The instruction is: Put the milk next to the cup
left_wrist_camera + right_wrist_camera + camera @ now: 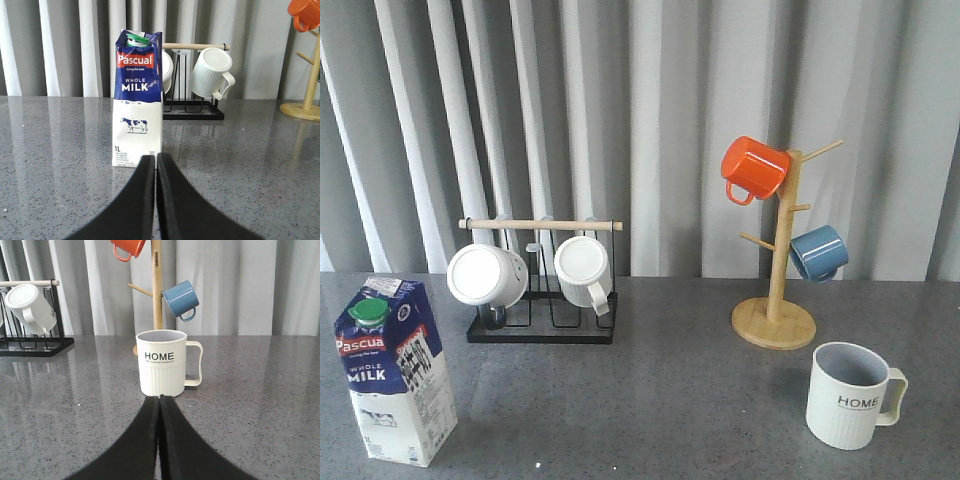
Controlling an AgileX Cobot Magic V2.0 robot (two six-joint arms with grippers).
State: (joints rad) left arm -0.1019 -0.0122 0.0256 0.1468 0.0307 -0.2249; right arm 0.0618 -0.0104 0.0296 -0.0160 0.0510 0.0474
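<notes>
On the table, far sides: the milk (pixel 393 371) stands upright at the front left of the table (pixel 650 400); the cup (pixel 850 395) stands upright at the front right, well apart from it.
Milk: gable-top carton, green cap at the top, label facing the left wrist camera; nothing touches it.
Cup: ribbed, "HOME" lettering, handle turned to the robot's right; bare table lies on its left.
Left gripper (pixel 155 159): fingers pressed together, empty, pointing level above the table and well short of the carton.
Right gripper (pixel 160 401): fingers pressed together, empty; the tips are above the table and well short of the cup, not touching it.
Other things: a black rack (pixel 542 322) with white mugs behind the carton; a wooden mug tree (pixel 775 300) with an orange mug (pixel 754 168) and a blue mug (pixel 818 252) behind the cup.
Step in hand: the start; the carton is not yet grasped.
Next move: probably the left fingers must spread wider than the carton, close on its body, then carry it upright across to the cup's left, stopping short of knocking it.
</notes>
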